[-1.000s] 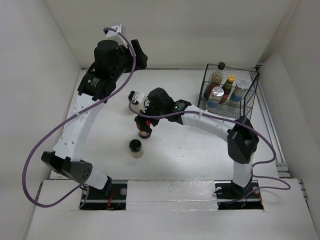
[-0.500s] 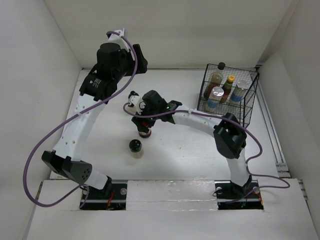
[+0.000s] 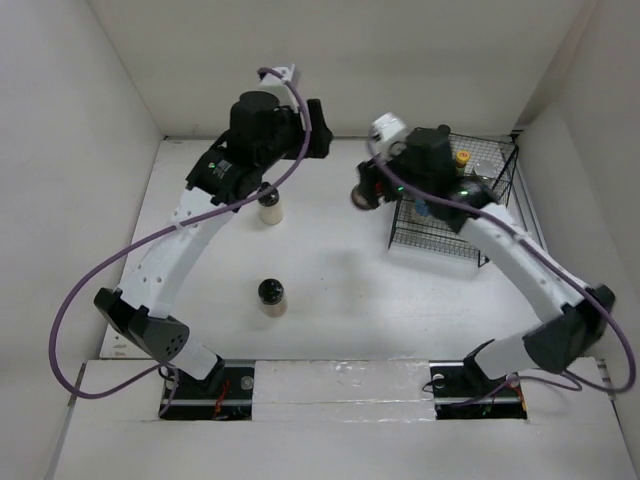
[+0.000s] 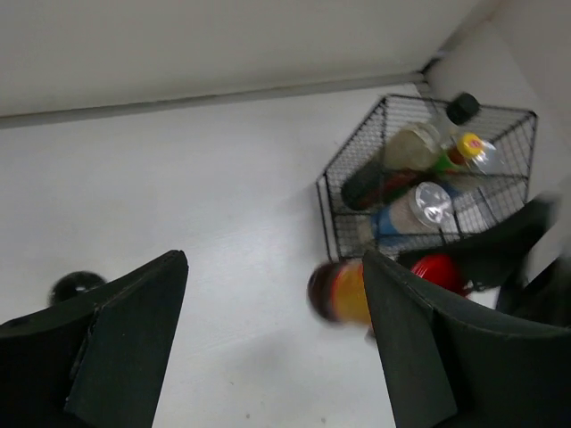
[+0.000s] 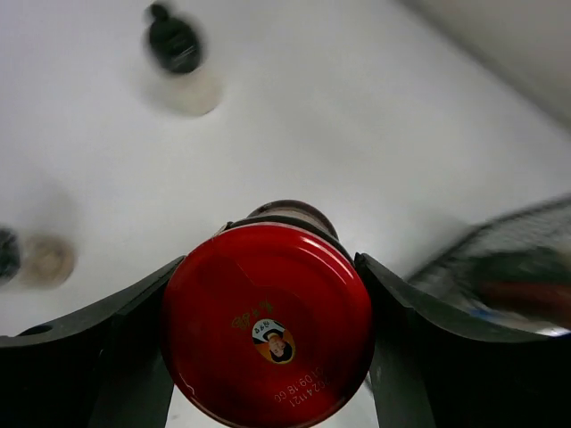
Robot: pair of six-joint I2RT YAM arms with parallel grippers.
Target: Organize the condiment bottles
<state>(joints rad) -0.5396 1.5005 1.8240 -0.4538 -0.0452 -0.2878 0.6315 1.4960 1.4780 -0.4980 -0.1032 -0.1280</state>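
Two pale round jars with black caps (image 3: 271, 297) (image 3: 270, 211). One red-lidded round jar (image 5: 268, 325). One black wire basket (image 3: 440, 238), holding one tall dark black-capped bottle (image 4: 406, 152), one yellow-topped green-red labelled bottle (image 4: 466, 144) and seemingly two silver-capped shakers (image 4: 426, 203), the second blurred.

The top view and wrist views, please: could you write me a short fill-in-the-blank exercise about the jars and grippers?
The right gripper is shut on a jar with a ____ lid.
The left gripper is ____ and holds nothing.
____ black-capped jars stand on the table, outside the wire basket.
Missing words: red; open; two.
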